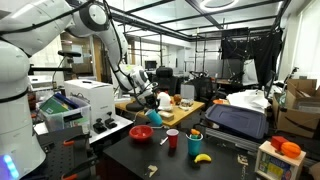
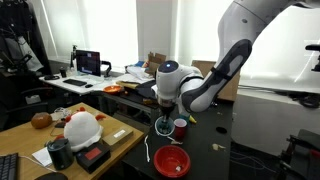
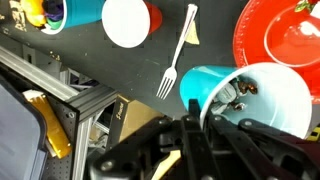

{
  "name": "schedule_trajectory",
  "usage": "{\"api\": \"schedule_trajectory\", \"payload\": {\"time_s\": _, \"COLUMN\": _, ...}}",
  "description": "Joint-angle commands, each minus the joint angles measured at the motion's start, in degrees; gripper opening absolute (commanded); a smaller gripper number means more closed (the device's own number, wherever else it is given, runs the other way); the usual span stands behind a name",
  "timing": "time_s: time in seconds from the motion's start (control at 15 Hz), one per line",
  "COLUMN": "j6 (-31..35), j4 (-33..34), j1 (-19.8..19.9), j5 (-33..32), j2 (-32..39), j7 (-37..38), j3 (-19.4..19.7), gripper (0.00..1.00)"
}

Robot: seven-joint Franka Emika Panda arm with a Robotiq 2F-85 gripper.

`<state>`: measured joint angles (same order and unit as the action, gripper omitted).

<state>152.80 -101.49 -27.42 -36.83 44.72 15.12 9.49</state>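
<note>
My gripper [image 3: 200,108] is shut on the rim of a teal cup [image 3: 255,95], one finger inside and one outside. The cup has small dark bits in its pale inside. In both exterior views the gripper [image 2: 163,108] [image 1: 152,103] points down over the dark table with the cup [image 2: 163,125] [image 1: 157,117] under it. The cup hangs above the table. A red bowl [image 3: 285,35] [image 2: 172,160] and a white plastic fork [image 3: 178,55] lie close beside the cup.
A red cup [image 3: 128,20] [image 2: 180,127] stands near the fork. A blue cup [image 3: 72,12] [image 1: 195,142] with a yellow thing in it, and a banana [image 1: 203,157], lie farther off. An aluminium frame rail [image 3: 60,85] edges the table. A printer [image 1: 85,100] and a wooden table [image 2: 70,140] stand nearby.
</note>
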Motion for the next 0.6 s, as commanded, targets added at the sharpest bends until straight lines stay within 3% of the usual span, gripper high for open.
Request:
{"api": "schedule_trajectory", "payload": {"time_s": 0.0, "j6": 3.12, "j4": 0.19, "j1": -4.37, "j5": -7.65, "j2": 0.60, "j7": 6.93, "j3": 4.77, "gripper": 0.01}}
{"api": "schedule_trajectory", "payload": {"time_s": 0.27, "j6": 4.44, "j4": -2.95, "j1": -7.80, "j5": -17.99, "j2": -0.96, "j7": 17.92, "j3": 7.98, "gripper": 0.01}}
{"api": "schedule_trajectory", "payload": {"time_s": 0.53, "j6": 2.95, "j4": -4.98, "j1": -9.05, "j5": -32.89, "j2": -1.50, "j7": 30.98, "j3": 9.02, "gripper": 0.01}}
